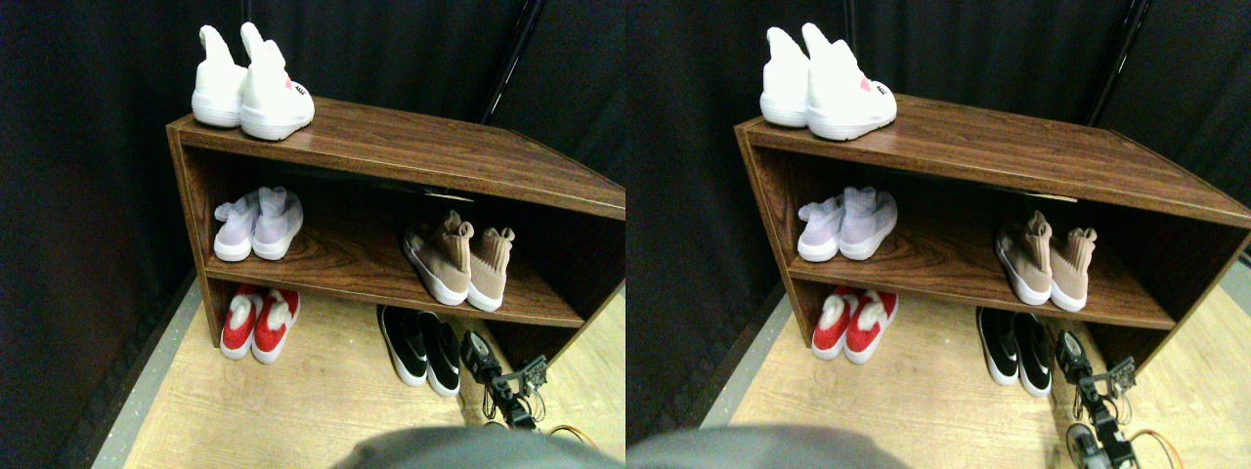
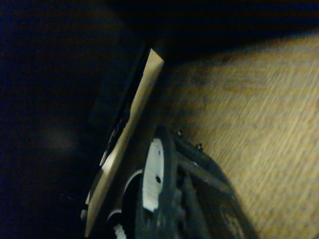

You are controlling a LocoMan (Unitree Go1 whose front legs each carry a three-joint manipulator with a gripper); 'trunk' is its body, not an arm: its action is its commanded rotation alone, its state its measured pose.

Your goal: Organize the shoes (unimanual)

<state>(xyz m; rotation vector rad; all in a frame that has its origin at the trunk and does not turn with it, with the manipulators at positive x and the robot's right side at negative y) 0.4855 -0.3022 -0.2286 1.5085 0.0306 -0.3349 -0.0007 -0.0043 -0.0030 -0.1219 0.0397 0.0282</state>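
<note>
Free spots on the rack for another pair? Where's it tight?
Free: top board right of the white pair; middle shelf between lilac pair and tan pair; floor between red pair and black pair. Tight: gripper beside black pair.

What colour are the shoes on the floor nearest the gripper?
Black shoes with white soles, clearest in the stereo view.

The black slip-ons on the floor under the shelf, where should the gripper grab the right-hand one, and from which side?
Likely the heel collar of the right black slip-on, from the front. Its heel faces outward near the right gripper, and the open rim gives an edge to pinch.
</note>
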